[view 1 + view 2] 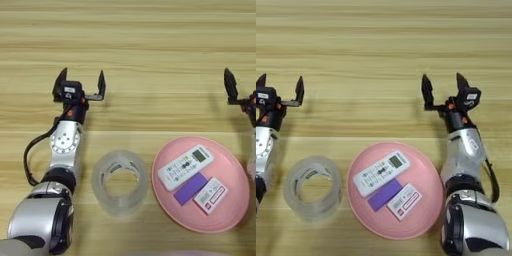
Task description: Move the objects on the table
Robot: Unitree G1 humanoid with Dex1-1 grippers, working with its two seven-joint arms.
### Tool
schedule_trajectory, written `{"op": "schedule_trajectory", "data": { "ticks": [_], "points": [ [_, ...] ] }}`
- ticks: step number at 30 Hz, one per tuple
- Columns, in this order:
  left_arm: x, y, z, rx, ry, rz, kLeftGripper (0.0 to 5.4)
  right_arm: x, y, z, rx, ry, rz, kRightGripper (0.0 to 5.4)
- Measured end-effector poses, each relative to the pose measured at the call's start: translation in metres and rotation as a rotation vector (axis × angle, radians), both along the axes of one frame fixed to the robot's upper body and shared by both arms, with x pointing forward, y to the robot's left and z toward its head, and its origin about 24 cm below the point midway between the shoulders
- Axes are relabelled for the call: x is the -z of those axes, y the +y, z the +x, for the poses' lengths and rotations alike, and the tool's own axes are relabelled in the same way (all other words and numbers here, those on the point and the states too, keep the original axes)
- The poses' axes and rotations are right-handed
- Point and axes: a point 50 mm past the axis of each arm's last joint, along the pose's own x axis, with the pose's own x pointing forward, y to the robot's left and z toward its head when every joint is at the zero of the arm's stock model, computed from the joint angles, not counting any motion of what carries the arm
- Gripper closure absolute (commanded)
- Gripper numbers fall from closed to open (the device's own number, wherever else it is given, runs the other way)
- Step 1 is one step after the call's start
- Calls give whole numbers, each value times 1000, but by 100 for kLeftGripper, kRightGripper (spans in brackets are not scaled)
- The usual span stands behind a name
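We record the left claw (80, 83) above the bare worktop (150, 45), its two black fingers spread wide and holding nothing. The right claw (445, 90) sits at about the same height on the opposite side, likewise released, fingers apart and empty.

Below and slightly right of the left claw, near its forearm, we note the clear tape roll (120, 182) lying flat on the worktop, apart from the claw. Just right of the roll is the pink plate (235, 200), which lies below and left of the right claw, close beside the right forearm.

In the plate we see three items: the white remote (380, 173) lying diagonally across the upper part, the purple card (385, 194) just beneath it, and the white-and-red box (404, 201) beside the card on its lower right.
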Motion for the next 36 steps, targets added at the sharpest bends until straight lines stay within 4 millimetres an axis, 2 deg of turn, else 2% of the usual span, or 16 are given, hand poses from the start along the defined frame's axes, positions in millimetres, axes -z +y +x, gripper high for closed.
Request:
{"op": "schedule_trajectory", "data": {
  "ticks": [9,13,17,24,30,36],
  "points": [
    [-2,-2,1,-5,-15,-3,2,-63,26,-20,-292,-210,-266,0],
    [-3,-3,1,-3,-19,-4,2,-73,34,-28,-412,-202,-370,0],
    [-4,-3,2,-4,-20,-4,2,-74,41,-33,-544,-162,-471,0],
    [-5,-4,4,-6,-19,-7,2,-56,58,-45,-884,14,-712,0],
    [-5,-4,4,-5,-19,-7,2,-41,51,-54,-1082,186,-928,0],
    [-5,-5,4,-3,-20,-5,2,-32,51,-59,-1169,277,-1033,0]
  ]
}}
